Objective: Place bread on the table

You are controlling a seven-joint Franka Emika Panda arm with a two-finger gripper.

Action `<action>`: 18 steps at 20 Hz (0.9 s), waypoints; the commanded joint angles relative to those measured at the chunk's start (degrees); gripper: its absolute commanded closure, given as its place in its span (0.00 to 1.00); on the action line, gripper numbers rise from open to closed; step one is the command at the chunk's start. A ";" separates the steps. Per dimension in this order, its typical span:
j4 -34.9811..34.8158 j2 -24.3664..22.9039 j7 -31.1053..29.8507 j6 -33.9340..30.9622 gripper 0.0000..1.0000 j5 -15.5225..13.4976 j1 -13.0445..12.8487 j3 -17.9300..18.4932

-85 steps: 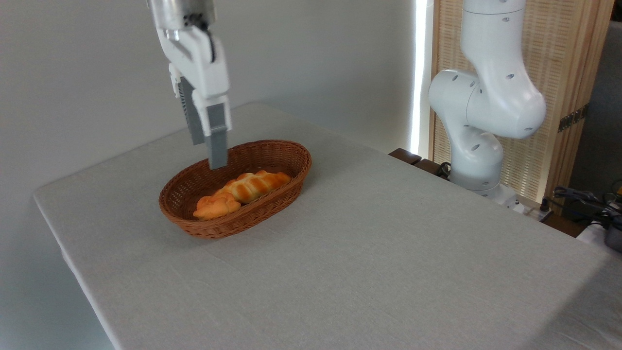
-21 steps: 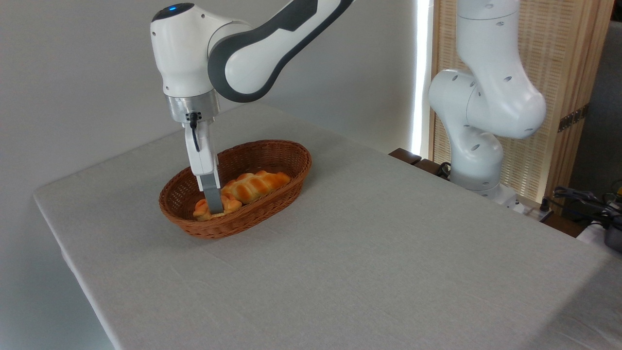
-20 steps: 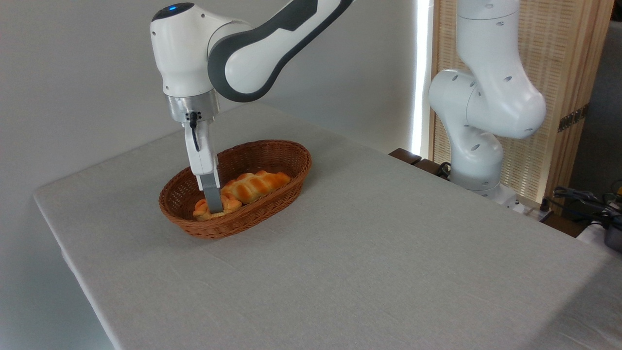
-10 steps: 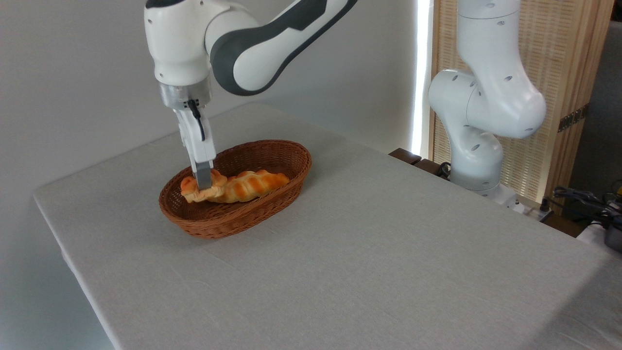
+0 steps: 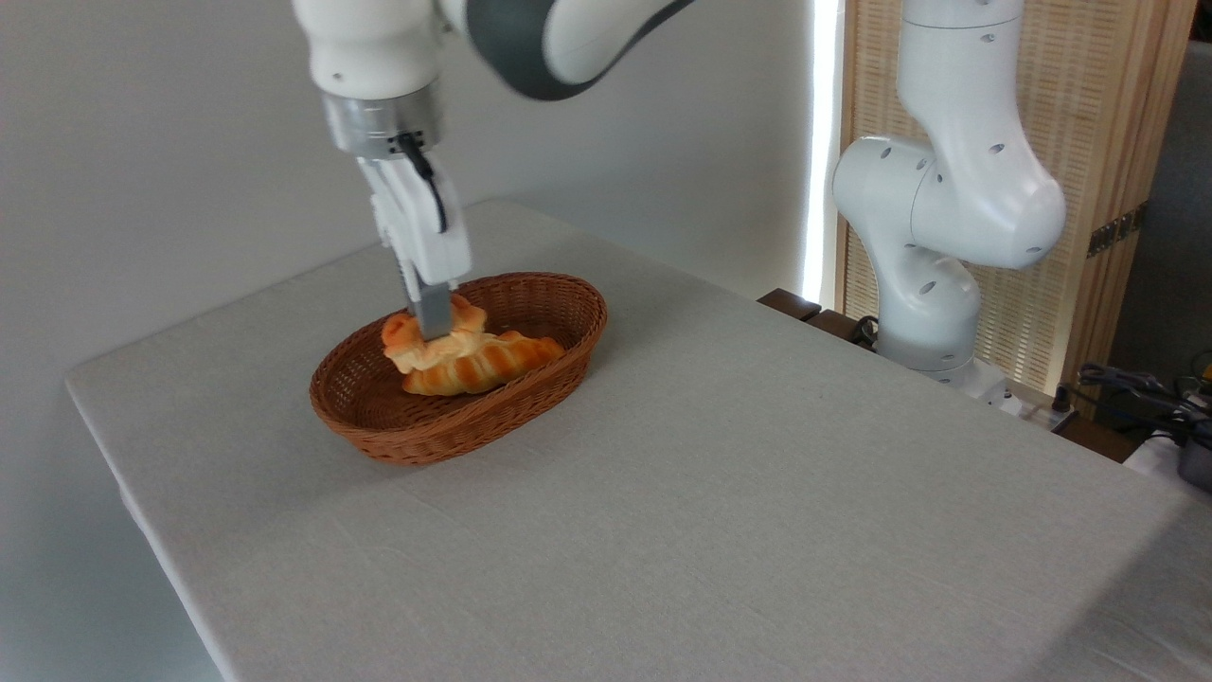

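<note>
The bread (image 5: 417,341), a small orange-golden knotted bun, hangs above the inside of the brown wicker basket (image 5: 454,426), lifted clear of its floor. My gripper (image 5: 434,327) points down from above and is shut on the bun's top. The bun overlaps the left end of the longer braided loaf (image 5: 483,365), which lies in the basket. The table (image 5: 720,493) under its light grey cloth spreads out to the right and front of the basket.
The white base column of the arm (image 5: 937,237) stands at the table's far right edge. Behind it is a wooden slatted screen (image 5: 1089,142). Cables (image 5: 1155,398) lie beyond the right edge.
My gripper came down into the basket, shut on the bun, then rose and shifted right. The bun has left the basket floor and now hangs over the loaf.
</note>
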 commanded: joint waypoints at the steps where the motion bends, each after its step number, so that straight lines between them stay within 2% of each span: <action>1: -0.63 -0.70 12.90 -1.87 0.83 -0.82 1.77 1.67; 5: -2.12 0.79 25.93 -0.99 0.63 1.20 2.04 2.28; 6: -3.00 1.14 29.26 -0.30 0.53 2.33 2.04 2.28; 9: -5.28 1.58 34.55 1.99 0.41 5.15 2.04 2.20; 10: -6.68 2.02 36.30 3.56 0.17 5.94 2.04 2.20; 12: -8.10 2.81 37.20 5.24 0.11 6.12 2.04 2.20; 13: -8.80 3.25 37.20 6.29 0.03 6.12 2.04 2.11; 14: -8.98 3.51 37.29 6.83 0.00 6.12 2.04 2.11; 18: -9.60 3.95 37.20 8.50 0.00 6.21 2.04 1.49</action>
